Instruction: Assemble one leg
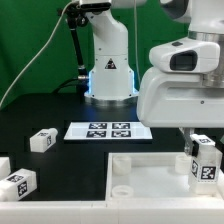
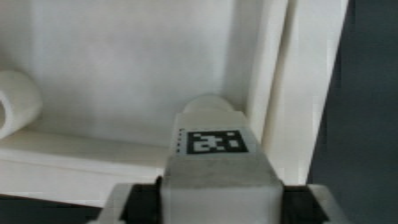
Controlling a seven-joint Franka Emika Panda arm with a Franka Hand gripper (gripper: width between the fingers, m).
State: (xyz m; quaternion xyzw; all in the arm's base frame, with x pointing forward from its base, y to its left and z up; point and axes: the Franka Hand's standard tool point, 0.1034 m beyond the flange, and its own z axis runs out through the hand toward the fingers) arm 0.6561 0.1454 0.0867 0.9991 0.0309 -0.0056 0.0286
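My gripper hangs at the exterior view's right, shut on a leg, a small white post with a black-and-white tag. It holds the leg upright over the right part of the large white tray. In the wrist view the leg sticks out between my dark fingers, its tip over the tray's floor close to the raised side wall. A round socket shows at the picture's edge, away from the leg's tip. I cannot tell whether the leg touches the tray.
The marker board lies behind the tray in front of the robot base. Loose legs lie at the exterior view's left: one near the board, one by the front edge, another cut off.
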